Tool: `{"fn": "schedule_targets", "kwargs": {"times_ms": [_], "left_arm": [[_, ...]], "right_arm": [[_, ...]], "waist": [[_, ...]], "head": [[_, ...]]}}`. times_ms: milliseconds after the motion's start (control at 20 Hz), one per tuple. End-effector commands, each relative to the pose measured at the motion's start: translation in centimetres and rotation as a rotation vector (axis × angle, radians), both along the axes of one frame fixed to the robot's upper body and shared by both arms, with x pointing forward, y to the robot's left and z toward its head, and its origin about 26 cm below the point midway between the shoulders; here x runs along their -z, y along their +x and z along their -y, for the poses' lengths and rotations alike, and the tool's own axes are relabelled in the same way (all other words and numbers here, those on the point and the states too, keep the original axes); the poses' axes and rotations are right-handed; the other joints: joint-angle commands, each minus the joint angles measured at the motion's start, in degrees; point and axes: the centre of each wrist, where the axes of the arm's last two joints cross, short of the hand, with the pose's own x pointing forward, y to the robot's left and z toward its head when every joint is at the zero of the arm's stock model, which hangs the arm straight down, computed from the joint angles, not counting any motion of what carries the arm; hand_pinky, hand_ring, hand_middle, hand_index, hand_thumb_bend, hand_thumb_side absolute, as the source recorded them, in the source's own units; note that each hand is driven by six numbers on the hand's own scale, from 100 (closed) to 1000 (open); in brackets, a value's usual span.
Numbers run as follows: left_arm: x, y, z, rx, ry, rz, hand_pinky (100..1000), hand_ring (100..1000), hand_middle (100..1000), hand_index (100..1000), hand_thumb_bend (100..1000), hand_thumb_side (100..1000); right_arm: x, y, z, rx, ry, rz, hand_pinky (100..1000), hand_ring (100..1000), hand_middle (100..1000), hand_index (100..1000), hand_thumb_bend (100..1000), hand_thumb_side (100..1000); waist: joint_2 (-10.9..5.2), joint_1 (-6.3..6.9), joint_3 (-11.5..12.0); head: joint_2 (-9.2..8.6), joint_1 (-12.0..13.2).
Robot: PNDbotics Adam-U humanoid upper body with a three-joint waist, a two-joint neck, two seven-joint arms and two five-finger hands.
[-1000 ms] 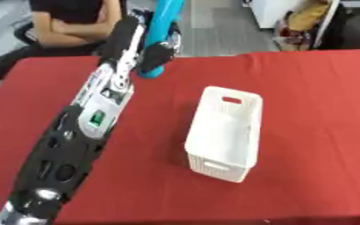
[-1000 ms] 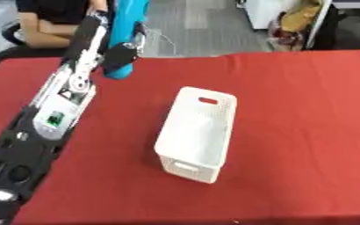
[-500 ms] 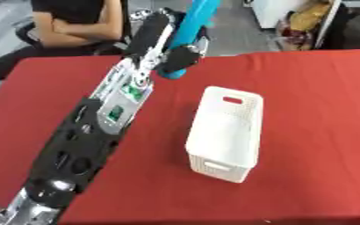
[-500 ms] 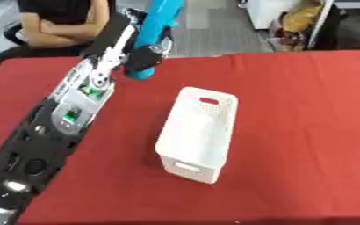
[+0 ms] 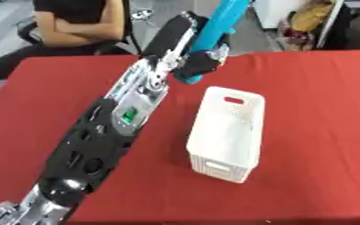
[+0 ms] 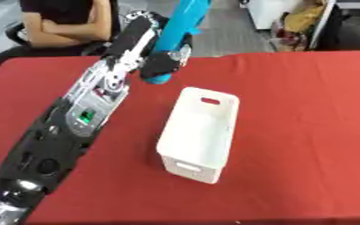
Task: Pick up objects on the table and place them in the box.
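No writing, brand or number can be read anywhere here. The nearest thing to a sign is a small green patch on the silver cover of the robot's left arm (image 5: 129,115), beside the white box (image 5: 225,132), and its marks are too blurred to make out.

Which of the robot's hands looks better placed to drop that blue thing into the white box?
The left. Its left hand already has its fingers curled round the blue tube, raised near the white box's far end. The right hand shows in neither view.
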Motion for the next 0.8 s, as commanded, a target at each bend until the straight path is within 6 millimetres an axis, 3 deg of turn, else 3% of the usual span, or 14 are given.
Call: {"fn": "schedule_targets", "kwargs": {"times_ms": [50, 800], "left_arm": [[-1.6, -0.2, 0.6, 0.032, 0.005, 0.044, 100, 100, 100, 100, 100, 535], [-1.3, -1.2, 2.2, 0.206, 0.027, -0.037, 100, 100, 100, 100, 100, 509]], "right_arm": [[-1.0, -0.2, -0.1, -0.010, -0.016, 0.033, 789, 888, 883, 944, 100, 980], [-1.1, -0.1, -0.1, -0.011, -0.016, 0.035, 789, 888, 883, 944, 100, 980]], "waist": [[-0.44, -0.17, -0.07], [-0.40, -0.14, -0.30]], "head": [[-0.07, 0.15], [-0.07, 0.33]]}}
